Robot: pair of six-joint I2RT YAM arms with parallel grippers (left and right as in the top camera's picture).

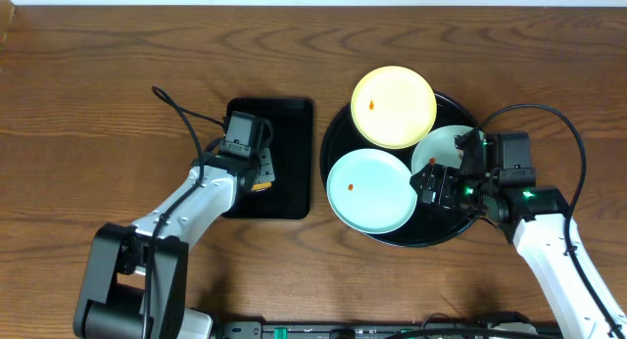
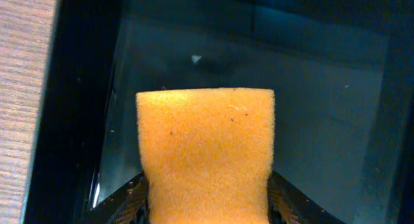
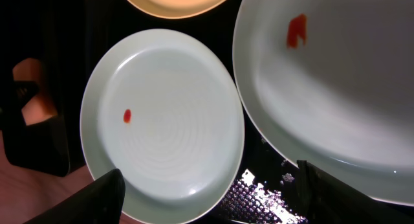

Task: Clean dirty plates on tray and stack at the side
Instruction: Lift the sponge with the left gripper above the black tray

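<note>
Wood-grain tabletop [image 1: 98,65] is noted under both arms. A yellow sponge [image 2: 206,153] is between the left gripper's part-open fingers over the rectangular tray [image 1: 292,133]. The right gripper [image 1: 438,185] is spread above the right mint plate [image 1: 446,145], which it half hides. The yellow plate [image 1: 393,106] and the left mint plate [image 1: 368,190] also lie on the round tray [image 1: 333,133]. Wiping is judged unstarted: the sponge must be carried to a speck [image 3: 297,31].

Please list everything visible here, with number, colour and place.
round tray: one, glossy black, right of centre
yellow plate: one, pale yellow, far part of the round tray, red speck
mint plates: two, pale mint-blue, near and right parts of the round tray, red specks
rectangular tray: one, black, left of the round tray
sponge: one, orange-yellow, over the rectangular tray
table: one, brown wood, under everything
left pincer: one, black, part open around the sponge
right pincer: one, black, open above the mint plates
</note>
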